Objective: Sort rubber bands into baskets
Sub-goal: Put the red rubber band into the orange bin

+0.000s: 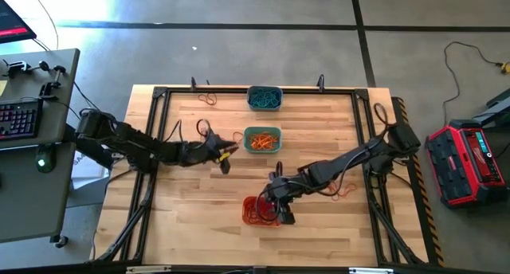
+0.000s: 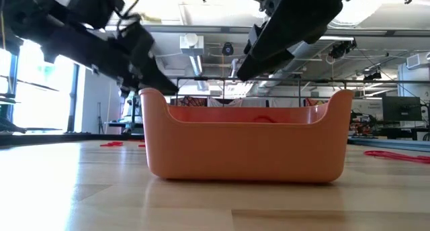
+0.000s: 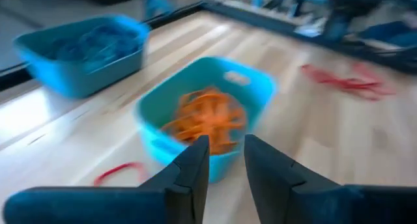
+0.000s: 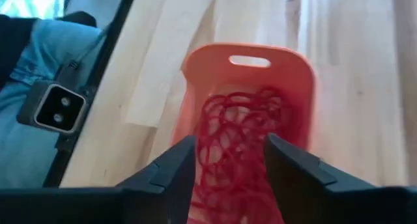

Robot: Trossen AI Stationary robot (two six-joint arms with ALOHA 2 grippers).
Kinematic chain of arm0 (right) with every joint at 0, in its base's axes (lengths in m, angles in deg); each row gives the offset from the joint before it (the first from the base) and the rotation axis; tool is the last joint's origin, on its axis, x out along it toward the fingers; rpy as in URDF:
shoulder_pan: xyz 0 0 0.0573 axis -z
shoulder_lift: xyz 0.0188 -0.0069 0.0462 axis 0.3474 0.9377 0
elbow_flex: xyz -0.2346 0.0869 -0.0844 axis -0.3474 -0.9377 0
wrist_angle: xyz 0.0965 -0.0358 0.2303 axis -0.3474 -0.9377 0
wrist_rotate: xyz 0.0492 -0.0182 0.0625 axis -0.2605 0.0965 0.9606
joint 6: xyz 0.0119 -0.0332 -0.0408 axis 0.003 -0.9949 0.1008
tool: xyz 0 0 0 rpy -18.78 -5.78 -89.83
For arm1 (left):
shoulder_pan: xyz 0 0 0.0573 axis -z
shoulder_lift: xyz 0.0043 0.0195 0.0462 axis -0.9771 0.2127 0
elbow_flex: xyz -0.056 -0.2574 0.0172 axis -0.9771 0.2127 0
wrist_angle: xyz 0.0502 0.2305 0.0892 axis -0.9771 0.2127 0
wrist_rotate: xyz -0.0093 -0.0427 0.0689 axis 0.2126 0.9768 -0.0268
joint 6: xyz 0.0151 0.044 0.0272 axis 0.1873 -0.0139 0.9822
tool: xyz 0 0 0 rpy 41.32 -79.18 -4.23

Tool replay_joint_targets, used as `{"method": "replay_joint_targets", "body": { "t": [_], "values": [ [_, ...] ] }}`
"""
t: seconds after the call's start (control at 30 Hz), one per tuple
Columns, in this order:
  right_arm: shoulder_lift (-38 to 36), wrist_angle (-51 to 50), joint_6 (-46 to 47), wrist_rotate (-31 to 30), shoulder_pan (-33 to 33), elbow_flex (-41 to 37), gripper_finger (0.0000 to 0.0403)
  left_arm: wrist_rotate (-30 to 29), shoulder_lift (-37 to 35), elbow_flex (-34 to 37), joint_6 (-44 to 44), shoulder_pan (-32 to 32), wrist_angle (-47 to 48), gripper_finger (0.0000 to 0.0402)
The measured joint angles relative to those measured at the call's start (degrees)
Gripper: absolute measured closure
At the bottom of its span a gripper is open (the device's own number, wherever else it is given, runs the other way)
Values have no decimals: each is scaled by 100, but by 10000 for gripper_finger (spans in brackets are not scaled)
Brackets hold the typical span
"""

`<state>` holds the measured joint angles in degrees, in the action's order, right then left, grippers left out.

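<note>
Three baskets stand on the wooden table. The grey-blue basket [image 1: 264, 97] at the far edge holds blue-teal rubber bands. The teal-green basket [image 1: 261, 138] holds orange bands [image 3: 207, 120]. The orange basket [image 1: 261, 212], near the front, holds red bands [image 4: 238, 142]. My left gripper [image 1: 225, 158] is mostly closed just left of the teal-green basket, and nothing shows between its fingers [image 3: 227, 162]. My right gripper [image 1: 280, 204] is open above the orange basket, pointing down into it [image 4: 227, 165], and it grips nothing.
Loose red bands lie on the table: one beside the teal-green basket [image 3: 117, 174], some farther off [image 3: 348, 81], others near the right arm [image 1: 347, 193] and the far left corner [image 1: 209, 99]. A black frame [image 1: 159, 91] rims the table. A small camera box [image 4: 58, 107] sits at the near edge.
</note>
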<state>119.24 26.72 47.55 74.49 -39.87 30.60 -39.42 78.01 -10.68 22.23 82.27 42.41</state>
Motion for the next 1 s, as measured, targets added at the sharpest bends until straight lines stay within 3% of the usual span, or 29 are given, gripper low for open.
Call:
{"method": "replay_joint_targets", "body": {
  "t": [0.13, 0.3, 0.37, 0.67, 0.87, 1.0],
  "values": [
    [-352, -652, -287, -752, -56, 2, 259, 334, 0, -78, -70, -626, 550, 335],
    [-680, -1201, -614, -1645, -31, -51, 357, 622, 0, -552, 141, -1386, 1937, 362],
    [-708, -1180, -681, -1735, 72, -163, 390, 631, 0, -816, 382, -1704, 2645, 371],
    [-866, -149, -671, -1576, 333, -1103, 399, 1706, 0, -1949, 1248, -3248, 5290, 392],
    [-1419, 637, -543, -1629, 342, -1804, 401, 2557, 0, -2371, 1965, -4172, 6084, 395],
    [-1860, 961, -351, -1721, 340, -2253, 402, 2372, 0, -2465, 2447, -4545, 6306, 379]
  ]
}}
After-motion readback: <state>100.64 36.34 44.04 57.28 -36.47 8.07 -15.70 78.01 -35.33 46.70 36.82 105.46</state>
